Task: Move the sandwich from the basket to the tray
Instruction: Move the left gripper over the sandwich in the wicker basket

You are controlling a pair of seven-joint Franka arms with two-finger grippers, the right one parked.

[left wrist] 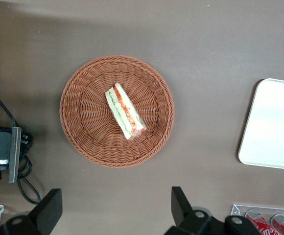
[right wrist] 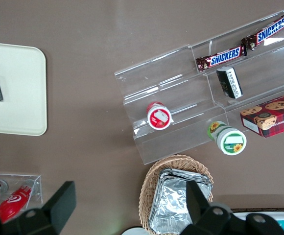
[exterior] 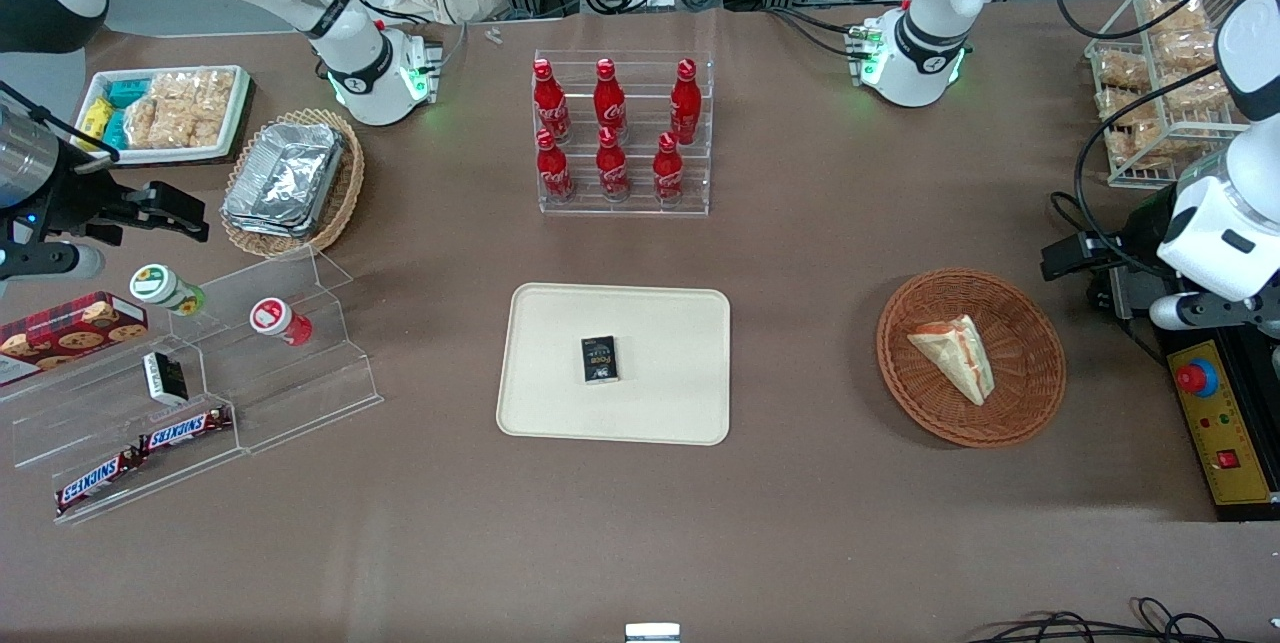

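Note:
The sandwich lies in the reddish-brown wicker basket, its red and green filling edge showing in the left wrist view. The basket stands on the brown table toward the working arm's end. The cream tray lies mid-table with a small black box on it; one end of the tray also shows in the left wrist view. My left gripper hangs open and empty above the table, beside the basket and clear of it, its fingers spread wide.
A clear rack of red cola bottles stands farther from the front camera than the tray. A yellow control box and cables lie beside the basket. Acrylic snack shelves and a tan basket of foil trays stand at the parked arm's end.

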